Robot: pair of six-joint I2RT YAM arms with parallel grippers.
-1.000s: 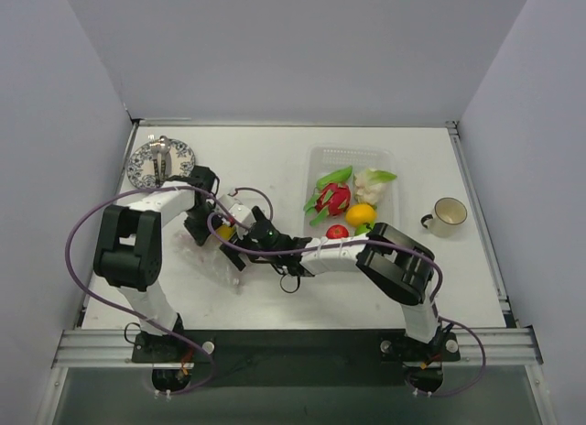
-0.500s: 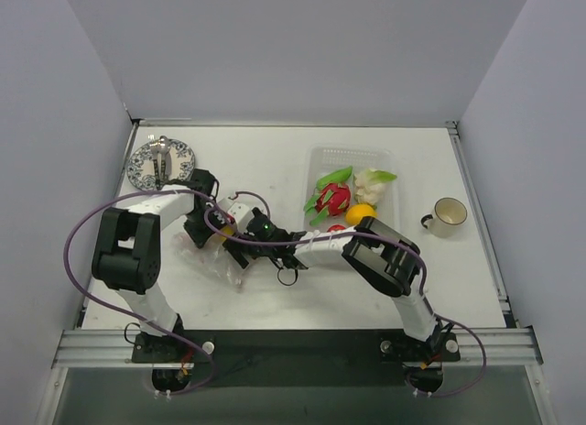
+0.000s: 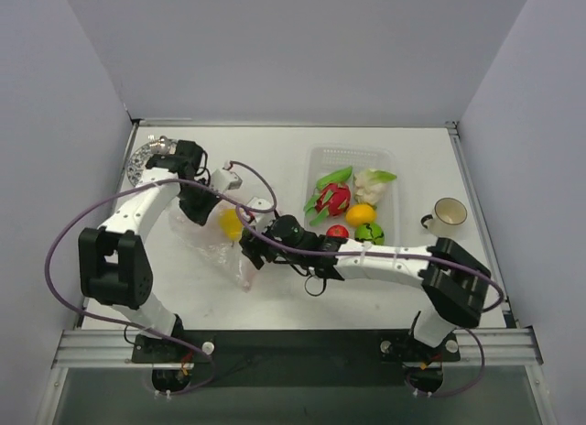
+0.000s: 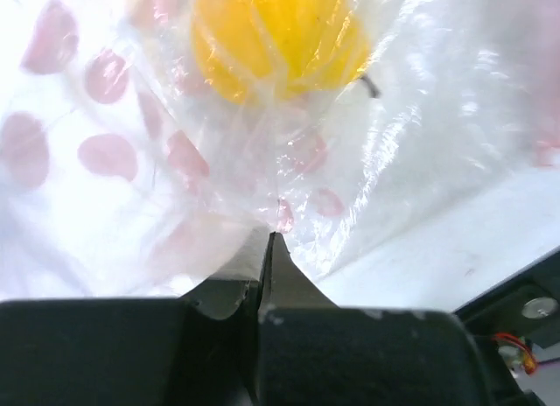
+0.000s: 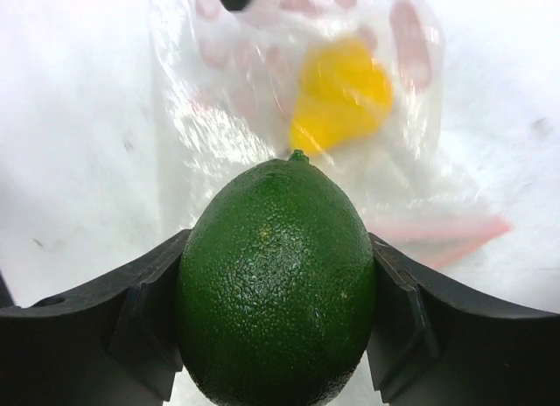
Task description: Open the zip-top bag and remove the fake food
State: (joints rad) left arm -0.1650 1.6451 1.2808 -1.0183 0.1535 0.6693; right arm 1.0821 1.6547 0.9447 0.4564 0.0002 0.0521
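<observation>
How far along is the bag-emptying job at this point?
Done: several pieces of fake food lie in the clear tray. In hand: the left gripper pinches the zip-top bag, and the right gripper holds a green fruit that looks clear of the plastic. Left: a yellow piece inside the bag, plus setting the green fruit down.

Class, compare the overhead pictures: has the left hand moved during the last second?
Yes: the left hand has shifted back-left, toward the patterned plate.
</observation>
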